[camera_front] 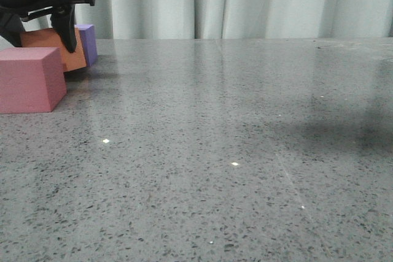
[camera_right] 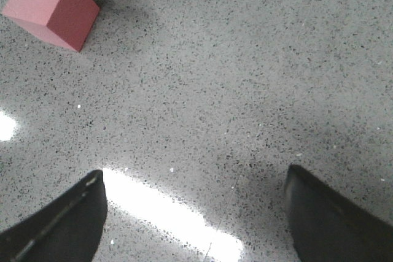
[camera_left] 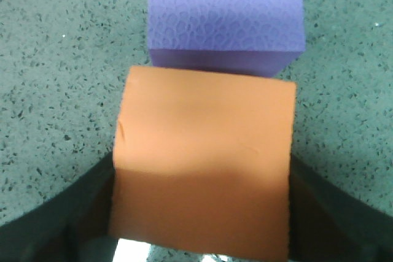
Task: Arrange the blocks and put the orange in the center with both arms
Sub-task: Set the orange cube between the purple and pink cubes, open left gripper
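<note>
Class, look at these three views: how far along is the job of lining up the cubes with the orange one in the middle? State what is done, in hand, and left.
Done: nothing finished.

In hand: the left gripper is shut on the orange cube, close against the purple cube.

Left: the pink cube sits apart, nearer the camera. The right gripper is open over bare table, so a row with orange in the middle still needs forming.

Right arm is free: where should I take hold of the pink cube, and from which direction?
Come from above and close on two opposite flat side faces of the pink cube. It sits flat on the table, apart from the orange cube in the left gripper, so its sides look free; the right gripper is open.
</note>
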`<action>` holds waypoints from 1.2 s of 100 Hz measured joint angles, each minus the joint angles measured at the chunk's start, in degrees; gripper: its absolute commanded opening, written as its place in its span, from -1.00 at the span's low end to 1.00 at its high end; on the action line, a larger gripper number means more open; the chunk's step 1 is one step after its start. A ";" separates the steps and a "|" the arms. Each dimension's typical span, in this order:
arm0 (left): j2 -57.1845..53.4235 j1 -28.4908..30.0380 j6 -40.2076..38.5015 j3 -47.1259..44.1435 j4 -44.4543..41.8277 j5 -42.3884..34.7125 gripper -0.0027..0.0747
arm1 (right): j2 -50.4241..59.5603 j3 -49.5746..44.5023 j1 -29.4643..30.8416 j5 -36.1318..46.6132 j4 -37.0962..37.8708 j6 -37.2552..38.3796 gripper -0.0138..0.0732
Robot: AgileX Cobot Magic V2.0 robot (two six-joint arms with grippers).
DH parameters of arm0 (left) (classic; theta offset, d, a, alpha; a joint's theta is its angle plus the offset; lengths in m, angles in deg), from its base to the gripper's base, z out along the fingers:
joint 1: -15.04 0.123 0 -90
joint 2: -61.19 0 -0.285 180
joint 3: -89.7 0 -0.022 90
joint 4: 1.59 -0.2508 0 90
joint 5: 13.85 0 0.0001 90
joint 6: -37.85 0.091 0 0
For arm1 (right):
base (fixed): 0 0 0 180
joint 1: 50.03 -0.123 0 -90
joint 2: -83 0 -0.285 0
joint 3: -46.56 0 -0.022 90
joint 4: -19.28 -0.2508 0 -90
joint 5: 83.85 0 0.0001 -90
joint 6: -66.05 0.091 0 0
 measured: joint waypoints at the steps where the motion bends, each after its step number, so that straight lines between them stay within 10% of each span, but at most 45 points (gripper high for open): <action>1: 0.00 0.00 0.00 0.00 -0.09 0.00 -0.26 | 0.00 0.00 0.00 0.00 0.00 0.00 0.68; 33: 0.00 0.00 -0.26 0.00 -0.09 -0.21 -0.18 | 0.00 0.00 0.00 0.00 0.00 0.00 0.68; 62: 0.21 0.00 -0.26 0.00 0.28 -0.33 0.65 | 0.00 0.00 0.00 0.00 0.00 0.00 0.68; 120: -4.42 -0.70 -0.26 0.00 0.36 -0.67 0.64 | 0.00 0.00 0.00 0.00 0.00 0.00 0.68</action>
